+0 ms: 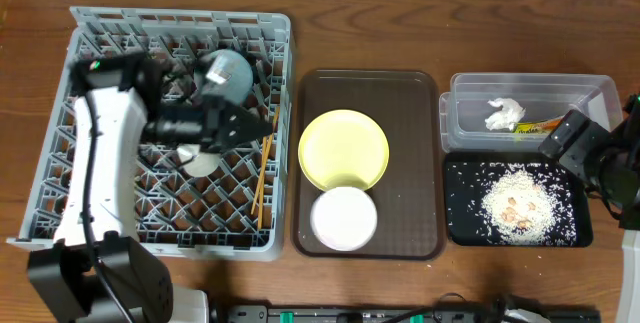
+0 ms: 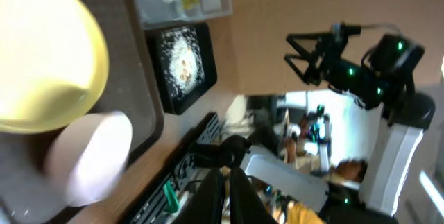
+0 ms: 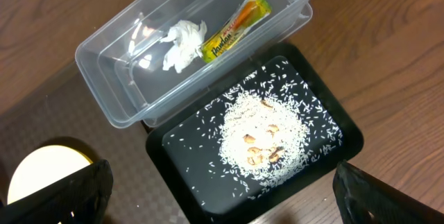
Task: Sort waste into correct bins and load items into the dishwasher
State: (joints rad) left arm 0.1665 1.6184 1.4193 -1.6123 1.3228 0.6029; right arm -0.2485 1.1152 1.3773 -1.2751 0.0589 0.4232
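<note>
The grey dishwasher rack (image 1: pixel 180 15) holds the light blue bowl (image 1: pixel 228 71), the small white cup (image 1: pixel 200 160) and the two chopsticks (image 1: pixel 262 178). My left gripper (image 1: pixel 268 123) (image 2: pixel 225 182) is high above the chopsticks, its fingers closed with nothing between them. The yellow plate (image 1: pixel 343 146) (image 2: pixel 41 57) lies on the brown tray. The napkin (image 3: pixel 182 40) and wrapper (image 3: pixel 232 26) lie in the clear container (image 1: pixel 530 85). The rice (image 3: pixel 263 137) lies in the black tray (image 1: pixel 465 223). My right gripper (image 1: pixel 560 141) (image 3: pixel 222 189) is open and empty above it.
The dark brown serving tray (image 1: pixel 410 163) sits between the rack and the bins. A round white dish (image 1: pixel 343 218) (image 2: pixel 97 154) lies on it in front of the plate. The left arm reaches across the rack from its left side.
</note>
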